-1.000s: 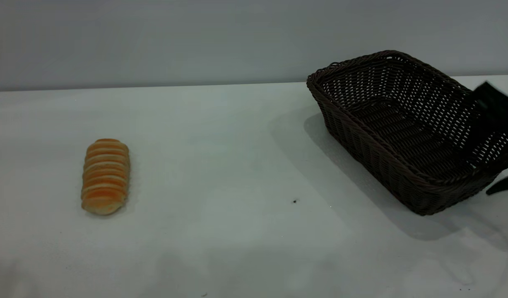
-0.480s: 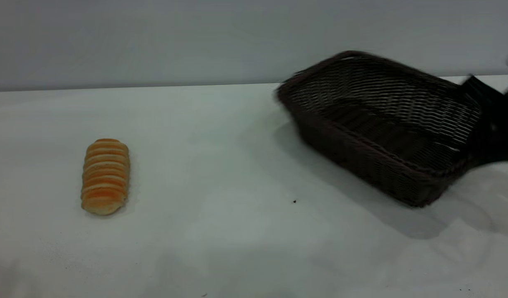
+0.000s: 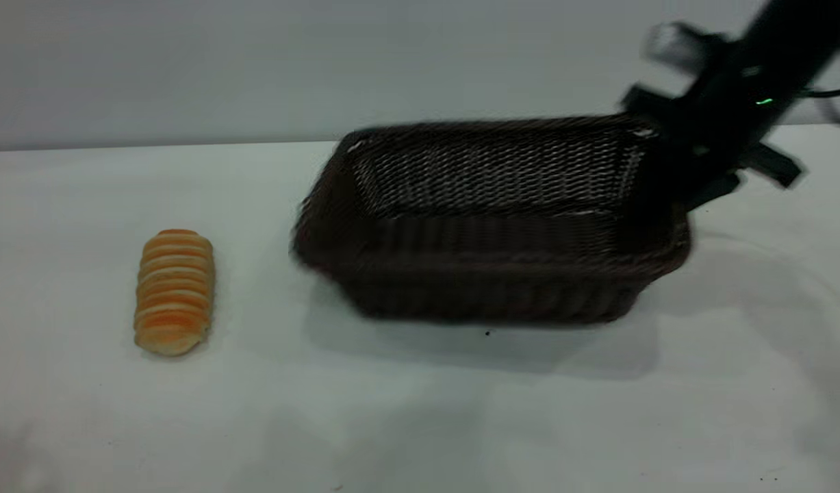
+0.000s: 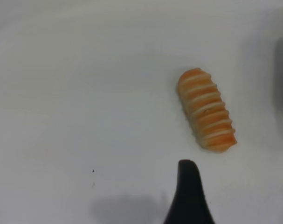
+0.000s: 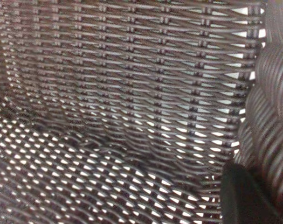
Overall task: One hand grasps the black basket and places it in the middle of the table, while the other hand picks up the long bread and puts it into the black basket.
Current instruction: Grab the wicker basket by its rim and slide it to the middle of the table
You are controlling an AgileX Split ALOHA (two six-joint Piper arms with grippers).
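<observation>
The black basket is near the middle of the table, long side facing the exterior camera, blurred. My right gripper is shut on its right end rim. In the right wrist view one finger lies inside against the woven wall; the other finger is hidden behind the rim. The long bread lies on the table at the left, well apart from the basket. It also shows in the left wrist view, a short way beyond my left gripper's one visible finger. The left gripper is open and empty.
A grey wall runs along the table's far edge. A tiny dark speck sits just in front of the basket. Bare table lies between bread and basket and along the front.
The right gripper has carried the basket from the table's right side leftward to the middle and turned it so its long side faces front. The bread has not moved.
</observation>
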